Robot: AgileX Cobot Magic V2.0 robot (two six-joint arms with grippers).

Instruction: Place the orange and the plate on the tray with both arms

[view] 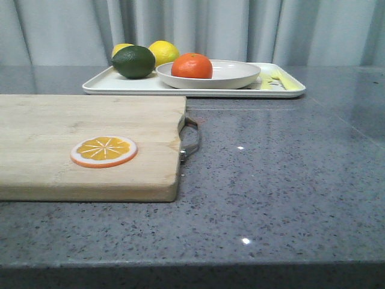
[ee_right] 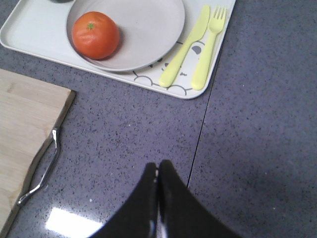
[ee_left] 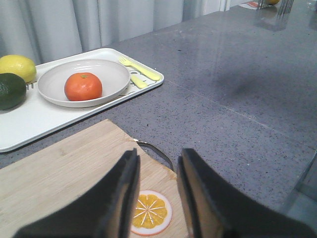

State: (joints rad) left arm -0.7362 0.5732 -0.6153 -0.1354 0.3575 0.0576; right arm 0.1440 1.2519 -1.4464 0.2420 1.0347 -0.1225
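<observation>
The orange (view: 192,65) (ee_left: 83,86) (ee_right: 95,35) lies in the off-white plate (view: 234,76) (ee_left: 111,74) (ee_right: 148,29). That plate rests on the white tray (view: 105,84) (ee_left: 34,119) (ee_right: 34,34) at the far side of the table. My left gripper (ee_left: 157,154) hangs open above the wooden cutting board, nothing between its fingers, well short of the tray. My right gripper (ee_right: 158,165) is shut and empty over the bare grey counter, on the near side of the tray's corner. Neither gripper shows in the front view.
A wooden cutting board (view: 78,138) (ee_left: 59,173) with a metal handle (view: 191,138) (ee_right: 42,168) fills the near left and carries a flat orange slice (view: 103,150) (ee_left: 150,212). On the tray's left lie a dark green fruit (view: 133,61) and two lemons (view: 163,52). A yellow fork and knife lie on the tray's right.
</observation>
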